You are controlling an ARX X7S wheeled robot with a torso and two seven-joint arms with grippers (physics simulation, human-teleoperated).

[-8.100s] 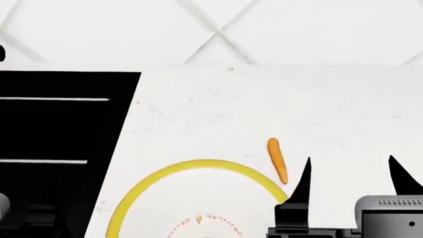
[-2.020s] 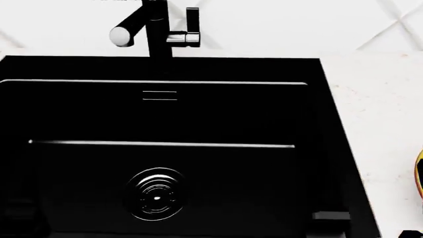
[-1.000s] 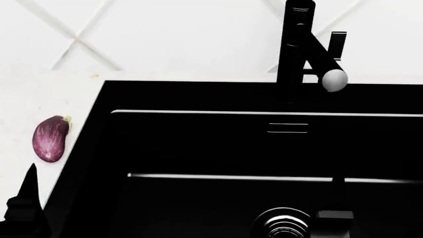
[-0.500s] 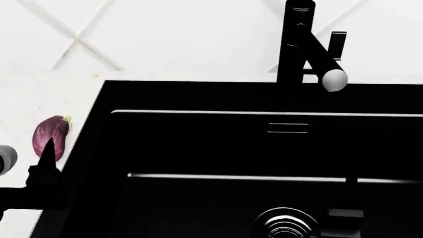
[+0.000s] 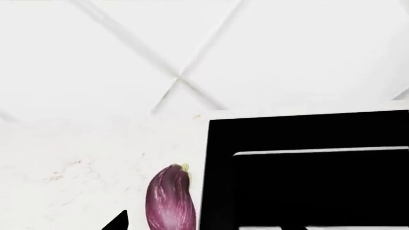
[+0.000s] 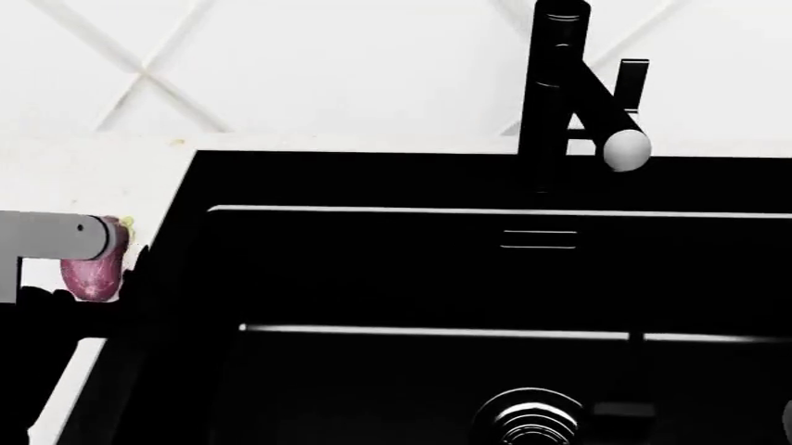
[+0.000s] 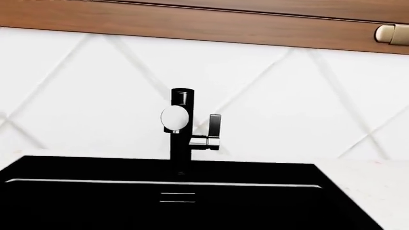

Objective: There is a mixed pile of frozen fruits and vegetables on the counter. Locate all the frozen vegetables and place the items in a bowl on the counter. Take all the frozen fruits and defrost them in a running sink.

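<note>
A purple eggplant with pale streaks and a green cap lies on the white counter, right beside the left rim of the black sink. My left gripper is open and low over it. One dark fingertip shows on the counter side, and the eggplant lies between the jaws. In the head view my left arm covers part of the eggplant. My right gripper is only a faint dark shape over the basin. The bowl and the frozen fruits are out of view.
The black faucet stands at the sink's back edge, its spout end over the basin and its lever at the side. The round drain is near the front. A white diamond-tiled wall rises behind the counter.
The head view swung from the bowl and carrot across the sink to its left end. In the last second my left arm moved forward over the eggplant and now covers part of it.
</note>
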